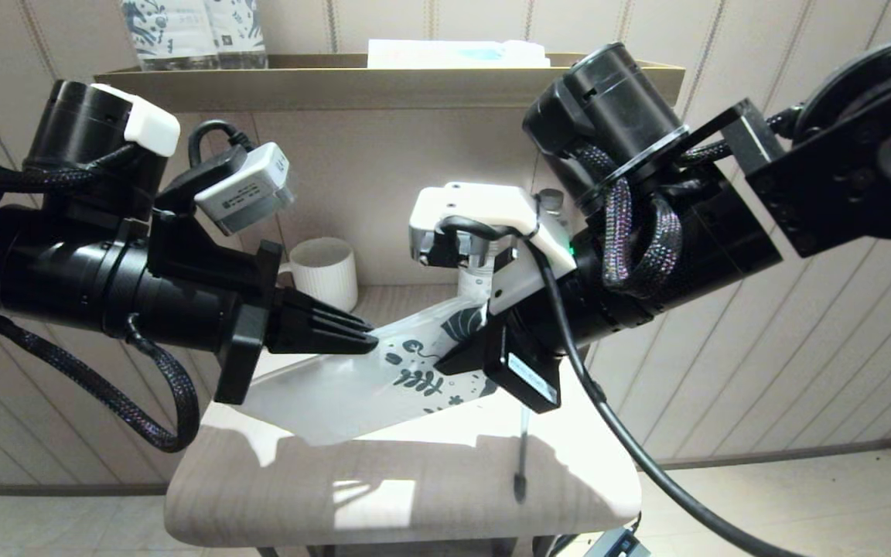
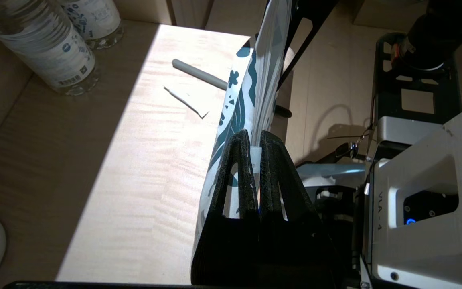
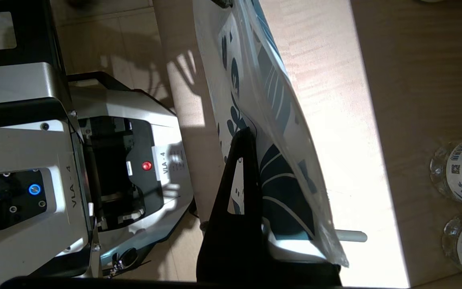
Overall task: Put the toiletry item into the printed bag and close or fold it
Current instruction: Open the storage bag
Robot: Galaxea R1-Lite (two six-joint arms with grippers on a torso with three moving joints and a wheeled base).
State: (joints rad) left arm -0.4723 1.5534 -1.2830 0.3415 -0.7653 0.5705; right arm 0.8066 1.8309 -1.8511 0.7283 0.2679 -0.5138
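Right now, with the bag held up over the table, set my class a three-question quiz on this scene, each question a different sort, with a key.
1. True or false: the toothbrush is already inside the printed bag.
2. How many grippers grip the bag? A none, B one, C both.
3. Fill in: beyond the left gripper, a white ribbed ___ stands on the table.
Key: 1 false, it lies on the table. 2 C, the right gripper holds the printed end. 3 cup.
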